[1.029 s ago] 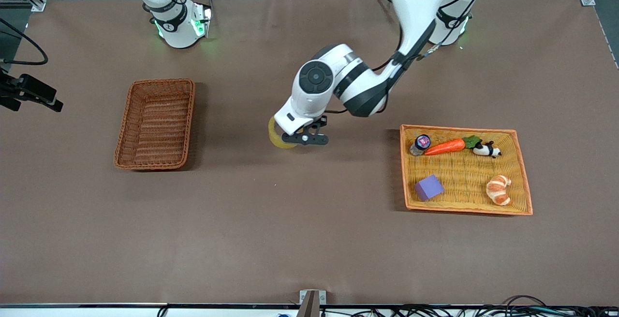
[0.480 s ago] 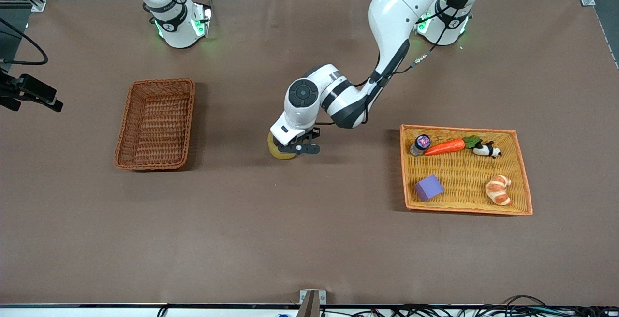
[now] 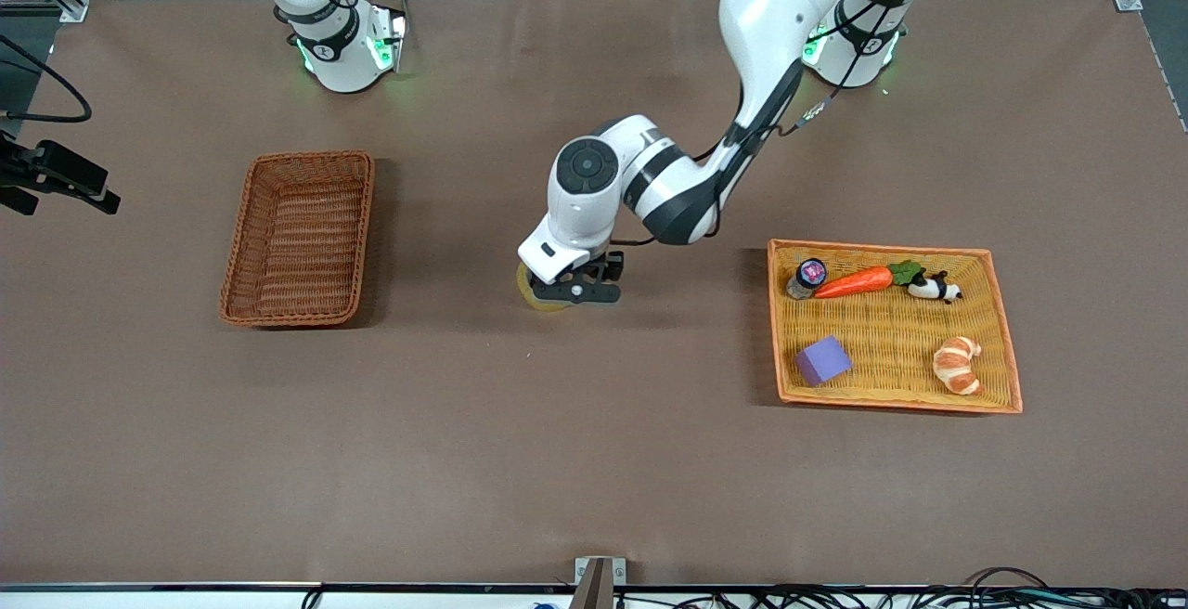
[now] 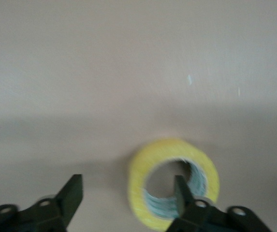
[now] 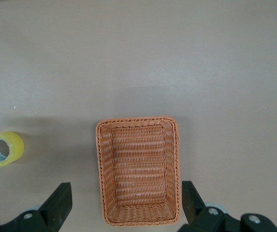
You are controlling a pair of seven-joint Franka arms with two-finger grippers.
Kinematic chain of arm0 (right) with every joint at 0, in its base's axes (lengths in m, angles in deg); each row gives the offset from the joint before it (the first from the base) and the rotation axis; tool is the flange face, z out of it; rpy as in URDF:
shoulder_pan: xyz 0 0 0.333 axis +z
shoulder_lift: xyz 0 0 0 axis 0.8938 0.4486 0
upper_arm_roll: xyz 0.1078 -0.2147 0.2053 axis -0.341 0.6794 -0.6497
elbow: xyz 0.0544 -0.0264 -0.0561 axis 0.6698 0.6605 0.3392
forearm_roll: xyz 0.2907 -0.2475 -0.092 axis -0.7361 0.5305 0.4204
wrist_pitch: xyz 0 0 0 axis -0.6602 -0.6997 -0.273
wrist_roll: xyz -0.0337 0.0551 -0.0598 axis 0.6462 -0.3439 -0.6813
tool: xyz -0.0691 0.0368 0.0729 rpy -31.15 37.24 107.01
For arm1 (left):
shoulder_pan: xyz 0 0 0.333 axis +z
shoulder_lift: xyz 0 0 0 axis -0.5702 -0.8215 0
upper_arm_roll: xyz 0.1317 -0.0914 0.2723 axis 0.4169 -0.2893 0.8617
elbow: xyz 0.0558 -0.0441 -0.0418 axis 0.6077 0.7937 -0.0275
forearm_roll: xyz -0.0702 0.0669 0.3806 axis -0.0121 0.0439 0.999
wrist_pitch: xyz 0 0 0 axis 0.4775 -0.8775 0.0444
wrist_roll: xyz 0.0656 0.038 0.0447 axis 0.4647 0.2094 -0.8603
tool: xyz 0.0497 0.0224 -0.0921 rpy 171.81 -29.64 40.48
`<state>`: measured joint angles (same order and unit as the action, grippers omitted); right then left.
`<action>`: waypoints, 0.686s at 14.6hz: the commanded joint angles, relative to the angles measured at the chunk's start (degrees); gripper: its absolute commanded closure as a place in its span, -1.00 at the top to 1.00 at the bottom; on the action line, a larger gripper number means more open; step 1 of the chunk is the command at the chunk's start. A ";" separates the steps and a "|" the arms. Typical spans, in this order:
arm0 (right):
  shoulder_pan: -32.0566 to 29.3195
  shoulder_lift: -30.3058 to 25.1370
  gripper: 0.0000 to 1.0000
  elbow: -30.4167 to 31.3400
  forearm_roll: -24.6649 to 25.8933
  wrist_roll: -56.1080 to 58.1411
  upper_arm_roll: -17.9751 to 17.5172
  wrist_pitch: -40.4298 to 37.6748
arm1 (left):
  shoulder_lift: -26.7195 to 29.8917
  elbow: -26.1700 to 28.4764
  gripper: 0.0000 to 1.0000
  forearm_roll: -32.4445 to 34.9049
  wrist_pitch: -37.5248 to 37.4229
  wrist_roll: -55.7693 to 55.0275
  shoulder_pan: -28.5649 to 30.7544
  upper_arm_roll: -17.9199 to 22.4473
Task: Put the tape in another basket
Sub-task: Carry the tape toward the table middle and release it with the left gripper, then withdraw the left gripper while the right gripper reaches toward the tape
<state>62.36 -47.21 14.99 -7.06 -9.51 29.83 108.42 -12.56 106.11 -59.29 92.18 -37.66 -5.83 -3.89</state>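
Yellowish see-through tape (image 4: pixel 173 184) with grey core, flat on the bare table between both baskets, under the left gripper (image 4: pixel 128 199), fingers spread. Right gripper (image 5: pixel 127 203) spread too, waiting over the reddish-brown basket (image 3: pixel 299 238), nothing inside. Orange tray (image 3: pixel 889 330): purple cube (image 3: pixel 822 360), carrot (image 3: pixel 865 280), croissant (image 3: pixel 958 365).

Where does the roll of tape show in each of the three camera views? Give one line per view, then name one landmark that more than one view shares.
Front view: the tape lies on the brown table mid-way between the two baskets, mostly hidden under the left gripper.
Left wrist view: the tape lies on the table, one finger above its ring.
Right wrist view: the tape lies beside the basket.
Shared landmark: the basket.
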 commanded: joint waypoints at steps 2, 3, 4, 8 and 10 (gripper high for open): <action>2.38 -1.21 1.00 1.09 -1.34 -0.02 -1.04 -0.64 | 14.99 2.37 1.00 2.30 -11.66 1.97 8.30 1.28; 4.13 -1.47 1.00 1.27 -1.34 -0.37 -1.13 -1.08 | 17.89 2.37 1.00 1.95 -14.40 3.98 11.38 1.20; 6.33 -2.43 1.00 1.44 -1.43 -3.42 -1.22 -1.35 | 20.71 2.37 1.00 1.69 -17.29 6.79 14.46 1.11; 15.03 -2.71 1.00 2.67 -1.52 -11.60 -1.22 -2.49 | 26.53 2.19 1.00 -0.06 -26.63 15.67 23.35 0.76; 19.95 1.31 1.00 2.94 -1.43 -15.04 -1.13 -1.09 | 28.46 2.10 1.00 -0.51 -26.90 21.72 25.73 0.93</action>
<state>78.51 -48.13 15.96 -7.83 -21.30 28.05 105.77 13.89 106.55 -59.05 65.54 -20.02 18.58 -2.51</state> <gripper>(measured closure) 0.000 0.000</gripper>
